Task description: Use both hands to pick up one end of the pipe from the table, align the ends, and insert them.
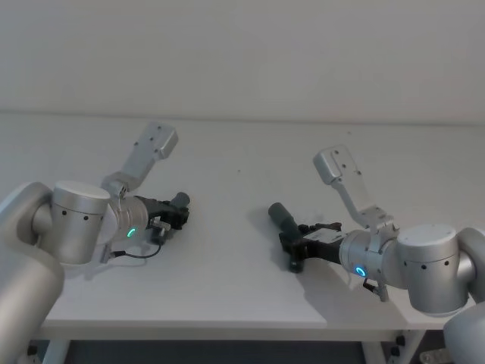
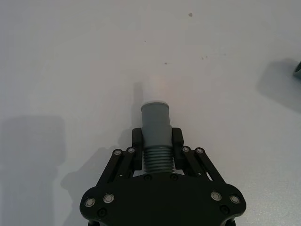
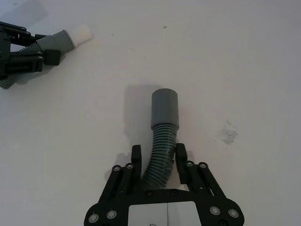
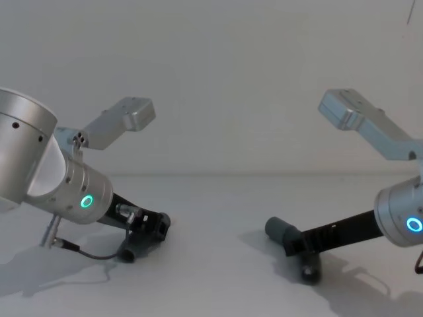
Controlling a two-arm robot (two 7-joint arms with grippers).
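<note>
Left gripper (image 1: 174, 216) low over table (image 1: 227, 273), left of centre. Left wrist view: fingers clamped on ribbed part of left pipe piece (image 2: 155, 120), collar poking out past fingertips. Right wrist view adds white inner section (image 3: 81, 34) at its tip; head view gives dark stub.

Right gripper (image 1: 294, 250) right of centre, fingers open around ribbed bend of right pipe piece (image 3: 164, 107), grey collar ahead of fingertips. Chest view: collar aimed toward left arm, tilted up. Pieces well apart.
</note>
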